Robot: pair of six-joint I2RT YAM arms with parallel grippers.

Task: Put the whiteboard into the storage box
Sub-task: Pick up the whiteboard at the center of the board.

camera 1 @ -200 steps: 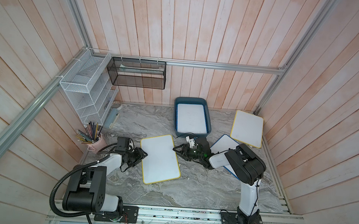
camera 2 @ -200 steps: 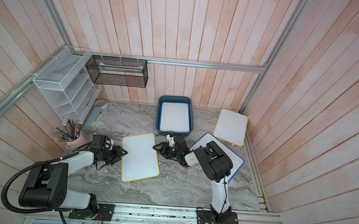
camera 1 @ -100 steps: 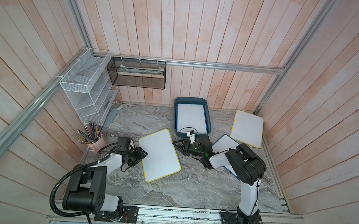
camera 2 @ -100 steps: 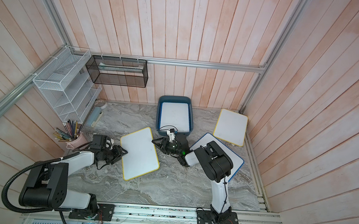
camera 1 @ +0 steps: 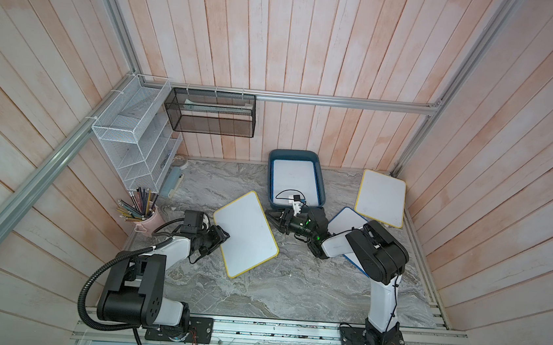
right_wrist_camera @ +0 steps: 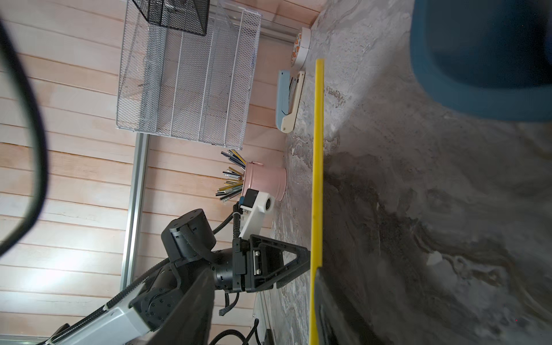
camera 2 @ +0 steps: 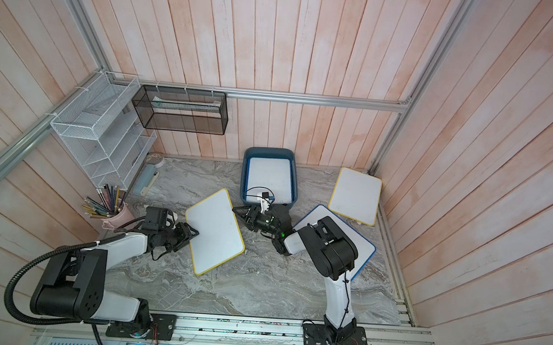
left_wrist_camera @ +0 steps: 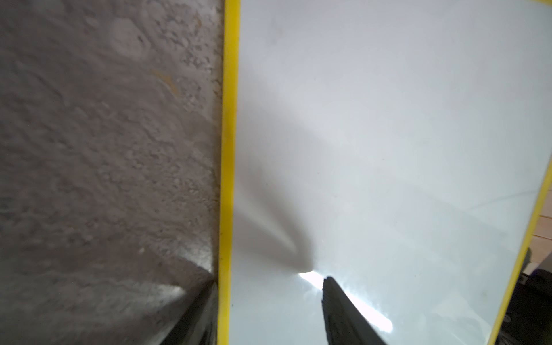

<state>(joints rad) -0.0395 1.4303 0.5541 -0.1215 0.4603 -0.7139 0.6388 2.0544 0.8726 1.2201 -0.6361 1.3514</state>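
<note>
Whiteboard: the yellow-framed whiteboard (camera 1: 246,234) is tilted centre-frame in both top views, its right side raised by the right arm and its left edge low at the desk (camera 1: 292,284). The storage box (camera 1: 294,153) sits just up-right of it, with a stored board (camera 1: 295,178) inside.
Left pincer: the left pincer (camera 1: 226,235) straddles the board's left edge, one finger (left_wrist_camera: 343,313) on the white face. Whether it truly clamps, I cannot tell.
Right pincer: the right pincer (camera 1: 267,214) straddles the opposite edge. One finger (right_wrist_camera: 337,313) lies against the board and the other stands off, so I cannot tell if it clamps.
Slip risk: if either arm leads, the board may twist free and drop.
Snag risk: the leading corner could catch the box's near wall, where the right arm (camera 1: 311,222) crowds the way.
Edges: the walls are low and the fit tight, so the board must land square atop the stored board.
Open room: bare desk lies lower centre; the blue-framed board (camera 1: 346,220) and pencil cup (camera 1: 148,218) hem the sides.
</note>
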